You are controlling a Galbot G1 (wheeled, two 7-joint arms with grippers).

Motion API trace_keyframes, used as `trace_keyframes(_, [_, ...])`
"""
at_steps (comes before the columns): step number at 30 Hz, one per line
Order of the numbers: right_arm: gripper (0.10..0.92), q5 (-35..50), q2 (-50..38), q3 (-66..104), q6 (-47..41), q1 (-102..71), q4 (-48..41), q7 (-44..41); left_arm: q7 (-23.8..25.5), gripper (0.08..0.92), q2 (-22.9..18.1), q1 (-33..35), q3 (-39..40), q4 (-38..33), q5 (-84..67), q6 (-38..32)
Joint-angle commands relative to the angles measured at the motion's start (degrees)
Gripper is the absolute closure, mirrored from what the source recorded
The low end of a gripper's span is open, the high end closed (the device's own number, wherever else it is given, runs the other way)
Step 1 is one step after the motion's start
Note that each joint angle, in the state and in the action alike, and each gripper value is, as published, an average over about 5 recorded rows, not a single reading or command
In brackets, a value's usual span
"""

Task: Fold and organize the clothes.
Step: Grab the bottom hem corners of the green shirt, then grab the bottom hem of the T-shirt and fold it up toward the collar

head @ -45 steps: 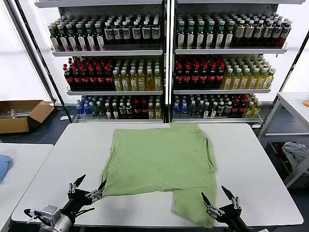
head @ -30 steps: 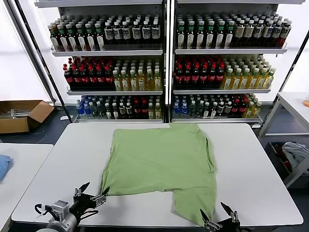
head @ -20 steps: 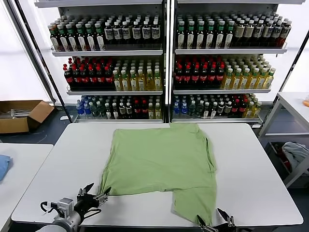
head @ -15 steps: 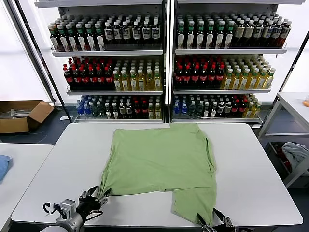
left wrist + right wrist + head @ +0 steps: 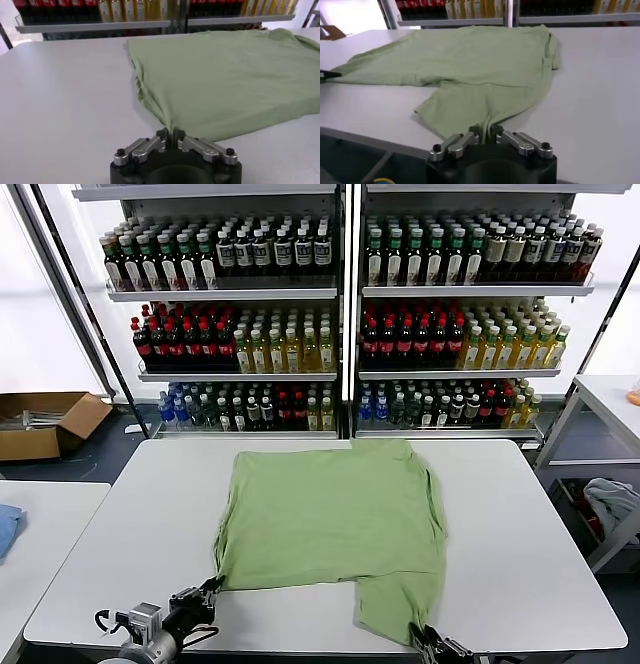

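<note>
A light green shirt [image 5: 335,509] lies spread, plain side up, on the white table [image 5: 530,544]. It also shows in the left wrist view [image 5: 225,75] and in the right wrist view [image 5: 470,65]. My left gripper [image 5: 210,589] is at the shirt's near left corner and is shut on that corner [image 5: 169,131]. My right gripper [image 5: 420,636] is at the table's front edge, shut on the shirt's near right flap [image 5: 485,131]. No collar, buttons or print show.
Shelves of bottles [image 5: 350,314] stand behind the table. A second white table [image 5: 40,524] is at the left, with a cardboard box [image 5: 45,422] on the floor behind it. A small table with cloth under it [image 5: 610,504] is at the right.
Both grippers were open near the table's front edge. They moved in to the shirt's near corners and shut on the fabric. The left corner has shifted slightly.
</note>
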Motion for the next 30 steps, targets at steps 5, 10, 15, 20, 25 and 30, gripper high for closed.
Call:
trace_keyframes(5, [0.919, 5.68, 0.25, 3.34, 19.49, -2.14, -2.79, -12.03, -0.14, 0.915, -0.93, 2.29, -1.31, -5.87, -0.01, -0.82])
trace_keyframes(10, [0.919, 7.83, 1.34, 5.03, 23.24, -4.11, -2.77, -16.13, -0.37, 0.914, -1.55, 4.28, -2.38, -9.10, 0.05, -0.76])
trace_keyframes(15, [0.919, 8.84, 1.55, 6.75, 24.66, -7.52, -1.19, -18.09, -0.97, 0.914, -1.50, 7.78, -3.54, -12.12, -0.04, 0.01])
trace_keyframes(20, [0.919, 10.89, 2.18, 8.48, 25.71, -11.64, 1.41, -19.15, -1.48, 0.914, -0.62, 12.54, -4.92, -15.34, -0.05, 0.44])
trace_keyframes(25, [0.919, 13.93, 2.05, 9.22, 26.18, -13.48, 2.51, -19.14, -2.20, 0.915, 1.81, 14.81, -5.48, -16.94, -0.77, 0.48])
trace_keyframes(30, [0.919, 17.62, 1.09, 8.15, 24.56, -9.08, 1.29, -16.80, -2.96, 0.916, 4.33, 11.46, -4.59, -15.58, -3.23, 0.24])
